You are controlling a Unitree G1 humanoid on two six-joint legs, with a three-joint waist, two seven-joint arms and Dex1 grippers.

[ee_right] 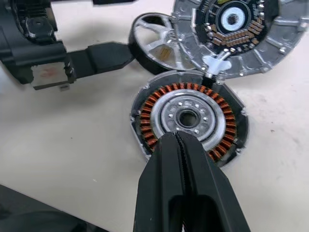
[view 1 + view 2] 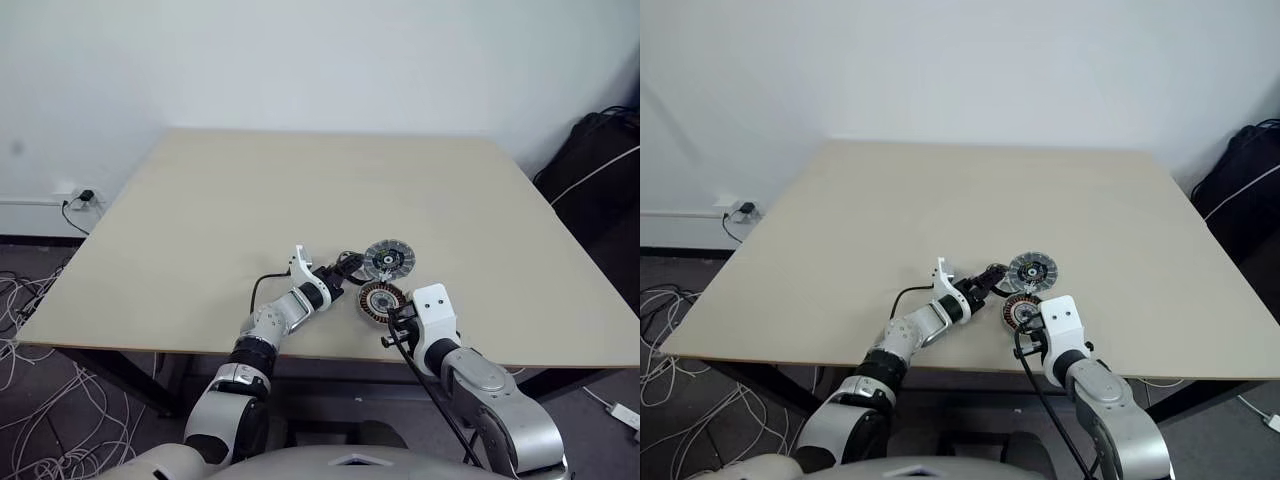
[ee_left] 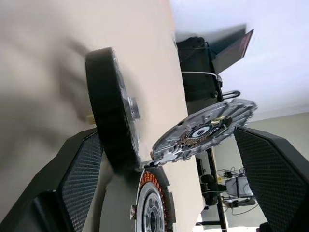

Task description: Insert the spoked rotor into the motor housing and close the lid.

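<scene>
- Head views: on the table (image 2: 250, 200), the housing (image 2: 381, 299) lies flat near the front edge. The lid (image 2: 389, 259) is at its 12 o'clock, touching its rim. The left gripper (image 2: 352, 268) reaches in from about 9 o'clock; the right gripper (image 2: 392, 318) sits at about 4 o'clock.
- Left wrist view: fingers (image 3: 79, 176) spread wide, with the rotor (image 3: 112, 108) standing on edge between them; contact is hard to judge. The lid is tilted.
- Right wrist view: jaws pressed together, empty, over the housing's near rim; rotor (image 1: 153, 44) leans by the lid at about 11 o'clock.
</scene>
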